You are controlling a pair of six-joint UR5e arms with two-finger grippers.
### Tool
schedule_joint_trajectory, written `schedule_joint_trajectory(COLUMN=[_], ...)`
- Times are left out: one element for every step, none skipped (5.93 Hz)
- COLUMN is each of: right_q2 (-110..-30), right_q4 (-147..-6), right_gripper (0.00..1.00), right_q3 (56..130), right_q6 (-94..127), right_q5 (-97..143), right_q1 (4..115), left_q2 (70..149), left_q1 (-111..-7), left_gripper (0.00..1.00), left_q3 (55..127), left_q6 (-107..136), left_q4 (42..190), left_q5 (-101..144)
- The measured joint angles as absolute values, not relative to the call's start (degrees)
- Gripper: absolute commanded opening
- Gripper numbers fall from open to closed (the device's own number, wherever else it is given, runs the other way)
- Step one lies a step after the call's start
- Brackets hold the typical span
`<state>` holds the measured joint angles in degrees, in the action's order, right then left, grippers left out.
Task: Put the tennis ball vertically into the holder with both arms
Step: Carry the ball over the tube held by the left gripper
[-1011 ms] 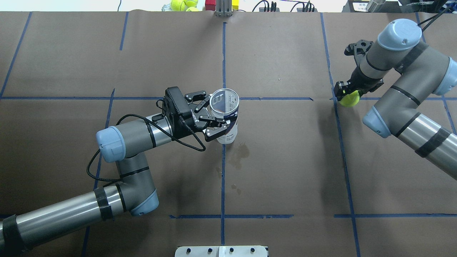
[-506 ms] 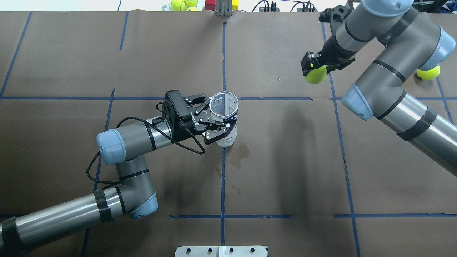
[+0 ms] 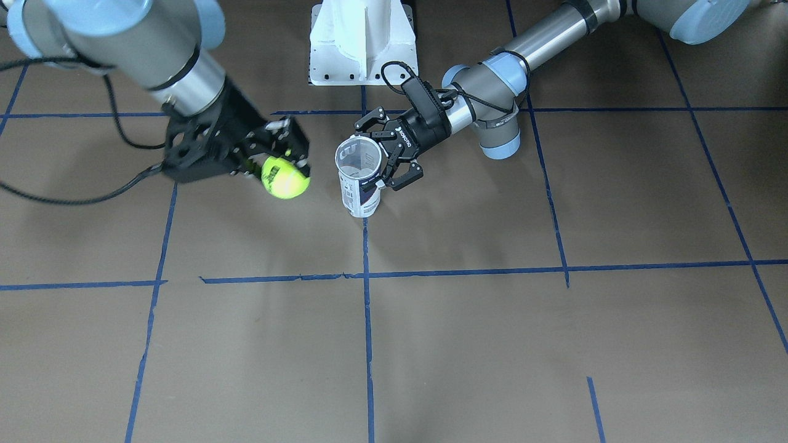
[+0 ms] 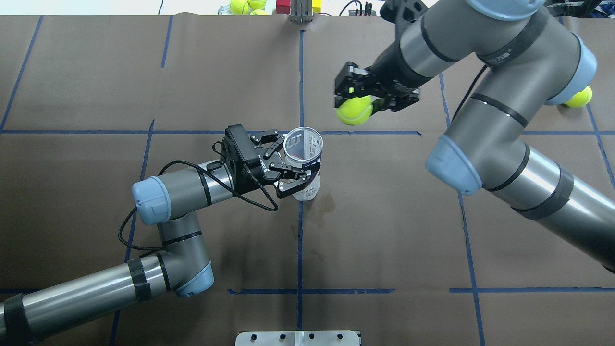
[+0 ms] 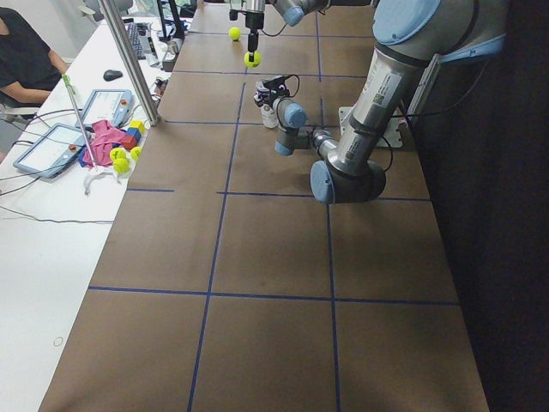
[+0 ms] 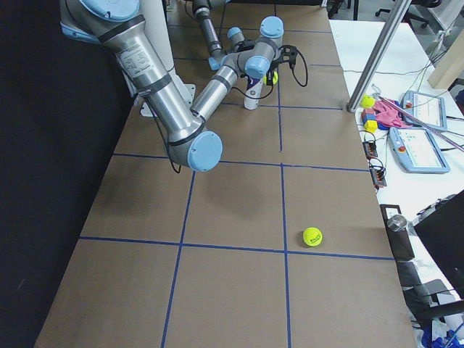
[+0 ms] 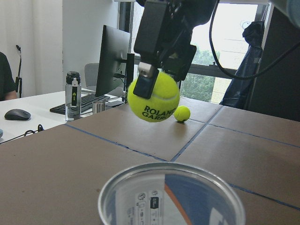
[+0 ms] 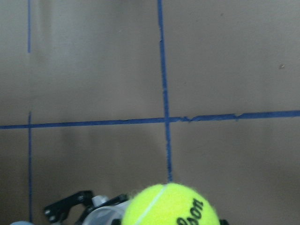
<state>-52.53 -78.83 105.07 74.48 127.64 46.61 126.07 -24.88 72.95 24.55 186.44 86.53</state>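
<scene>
The holder [image 4: 304,166], a clear can with a white and navy label, stands upright at the table's middle with its mouth up. My left gripper [image 4: 294,161] is part open around the holder's side; it shows in the front view [image 3: 394,154]. My right gripper [image 4: 358,102] is shut on the tennis ball [image 4: 354,109] and holds it in the air, beyond and to the right of the can's mouth. In the left wrist view the ball [image 7: 153,101] hangs above and past the can's rim [image 7: 171,194]. The right wrist view shows the ball [image 8: 171,206].
A second tennis ball [image 4: 579,97] lies on the table at the far right, partly behind my right arm. More balls [image 4: 245,6] and coloured blocks lie past the far edge. The white pedestal [image 3: 363,43] stands at the robot's side.
My right arm has lifted the tennis ball off the table at the right and swung it left toward the can. The left gripper and can have barely shifted.
</scene>
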Motion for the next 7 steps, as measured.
schedule_joint_trajectory(right_q2=[-50.2,-48.7,-48.1,-48.1,-48.3,-48.5,-48.7], right_q4=[-79.5,-80.4,-80.9,-81.1,-81.4,-81.7,-81.9], right_gripper=[0.50,0.51,0.52,0.52,0.63,0.82,0.92], right_q3=[106.1,106.3,106.2,105.9,105.7,105.6,105.6], right_q6=[78.4,80.0,80.4,80.5,80.5,80.5,80.5], right_q5=[127.4,125.8,123.0,120.9,120.2,119.9,119.6], right_q1=[45.1,43.2,40.9,39.2,38.4,38.0,37.9], left_q2=[126.0,126.0,126.0,126.0,126.1,126.1,126.1], left_q1=[-24.8,-24.7,-24.5,-24.5,-24.4,-24.4,-24.4], left_gripper=[0.76,0.76,0.77,0.77,0.77,0.77,0.77], left_q3=[73.0,73.0,73.0,73.1,73.2,73.2,73.2], left_q6=[24.6,24.6,24.6,24.6,24.6,24.6,24.6], left_q4=[186.5,186.5,186.5,186.5,186.5,186.6,186.6], left_q5=[86.6,86.5,86.5,86.5,86.5,86.5,86.5])
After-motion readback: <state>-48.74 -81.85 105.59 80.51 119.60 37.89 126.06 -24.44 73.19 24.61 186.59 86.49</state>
